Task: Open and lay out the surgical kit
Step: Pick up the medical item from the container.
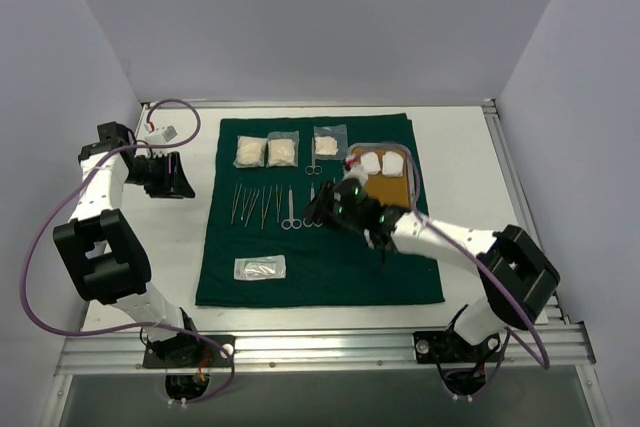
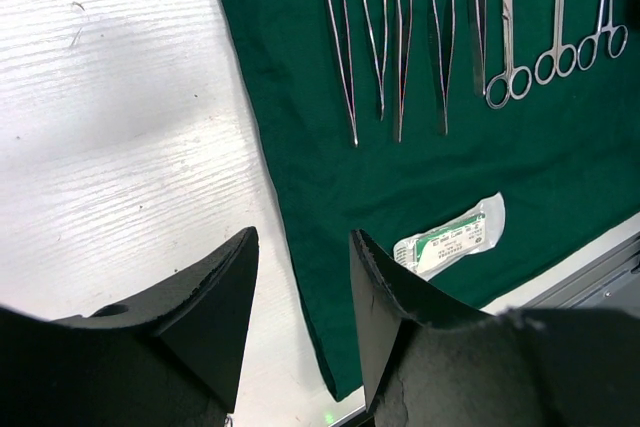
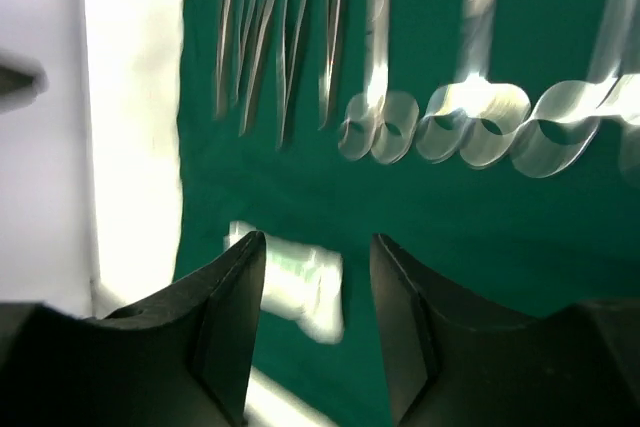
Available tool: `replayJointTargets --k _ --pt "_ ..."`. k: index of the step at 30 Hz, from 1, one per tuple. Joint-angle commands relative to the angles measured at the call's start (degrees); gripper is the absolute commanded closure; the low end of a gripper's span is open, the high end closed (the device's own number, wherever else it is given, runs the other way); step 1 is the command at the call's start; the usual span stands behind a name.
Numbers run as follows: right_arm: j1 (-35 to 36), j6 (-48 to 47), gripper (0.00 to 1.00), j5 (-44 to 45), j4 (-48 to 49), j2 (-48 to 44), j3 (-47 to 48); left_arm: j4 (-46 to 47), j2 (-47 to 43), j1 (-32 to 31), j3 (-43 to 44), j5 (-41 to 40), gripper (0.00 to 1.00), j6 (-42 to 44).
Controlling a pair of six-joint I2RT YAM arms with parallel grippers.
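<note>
Parted and empty, the right fingers [image 3: 225,317] hover low over the middle of the dark green drape [image 1: 330,267], with nothing caught between them. Just below them, smeared in the wrist view, gleam the ring handles of the scissors [image 3: 380,127] and their neighbours, lying flat on the cloth.

Over to the left fingers [image 2: 215,307]: also spread, gripping nothing, hanging above the bare white table [image 1: 180,237] just off the drape's left edge.

Now the kit itself. The drape lies open and flat on the table. Across its middle runs a tidy row: slim silver forceps [image 2: 345,47] side by side on the left, ring-handled instruments to their right, all lined up toward the drape's far edge.

Near that far edge, on the left, sit two packeted gauze pads [image 1: 250,152] next to each other. A third gauze packet [image 1: 330,137] lies to their right, with small scissors [image 1: 313,159] just beside it.

At the drape's far right corner rests the steel tray [image 1: 411,182], with white gauze [image 1: 372,162] lying inside. Toward the drape's near left corner, well apart from the row, lies a flat clear packet [image 1: 260,268].
</note>
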Motion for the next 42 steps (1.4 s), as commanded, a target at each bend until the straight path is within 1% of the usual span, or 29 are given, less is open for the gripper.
replayJointTargets --k 1,2,3,4,6,11,13,18,23,29,37,42 --pt "-12.23 -24.63 0.59 -4.54 -16.75 0.42 19.38 0.27 -1.63 -0.11 1.75 -0.20 0.49 1.57" --pt "-13.14 -32.95 0.60 -2.45 -21.90 2.01 23.83 -0.26 -1.63 -0.11 2.01 -0.38 0.50 1.58" --pt "-13.76 -35.91 0.60 3.14 -25.78 4.81 27.36 -0.61 -1.63 -0.11 2.71 -0.38 0.50 1.84" --pt "-15.16 -37.94 0.61 5.20 -29.91 5.97 32.00 -1.05 -1.72 -0.11 2.98 -0.38 0.50 1.84" --pt "-16.92 -40.84 0.62 8.89 -30.74 8.08 33.89 -1.58 -2.07 -0.11 3.33 -0.73 0.49 2.02" --pt "-24.29 -42.70 0.67 9.35 -30.91 13.62 37.31 -1.41 -2.42 -0.20 3.34 -1.34 0.50 1.84" --pt "-25.18 -43.76 0.68 10.23 -31.18 16.96 38.20 -1.14 -2.16 -0.20 3.25 -1.52 0.50 1.58" --pt "-26.86 -46.39 0.65 9.61 -31.79 24.95 42.58 -0.26 -1.19 -0.55 3.42 -2.57 0.50 1.05" --pt "-28.61 -47.45 0.63 9.36 -31.53 30.23 46.11 0.00 0.57 -0.64 3.60 -3.10 0.50 0.96" --pt "-28.88 -48.16 0.61 8.21 -32.14 35.16 49.89 0.61 2.06 -0.64 3.34 -3.63 0.50 1.14" --pt "-28.97 -48.77 0.58 6.36 -32.23 37.97 52.35 0.79 3.47 -0.55 3.77 -3.45 0.49 1.14" --pt "-27.65 -49.82 0.59 8.12 -31.53 38.33 51.74 0.88 4.43 -0.64 3.77 -3.28 0.50 1.23"
